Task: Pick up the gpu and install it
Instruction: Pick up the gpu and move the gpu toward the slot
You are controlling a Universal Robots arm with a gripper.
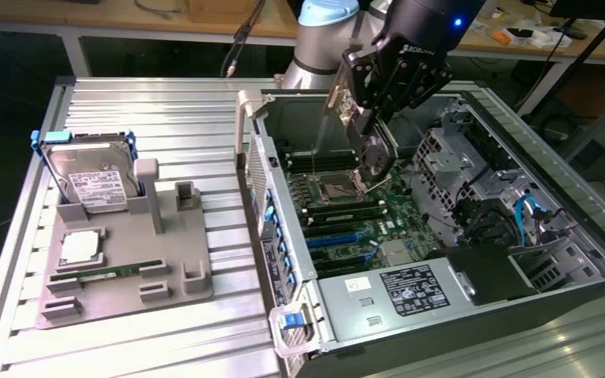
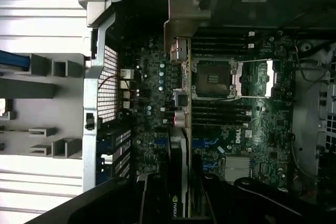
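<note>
I am clamping the gpu [image 1: 374, 157] on edge in my gripper [image 1: 374, 120] above the motherboard [image 1: 392, 198] inside the case [image 1: 262, 181], presumably so its connector edge is facing the slots [image 1: 336, 235]

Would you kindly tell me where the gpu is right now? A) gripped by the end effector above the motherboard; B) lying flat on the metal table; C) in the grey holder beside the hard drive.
A: the end effector clamps the gpu, which hangs over the motherboard inside the open case.
</note>
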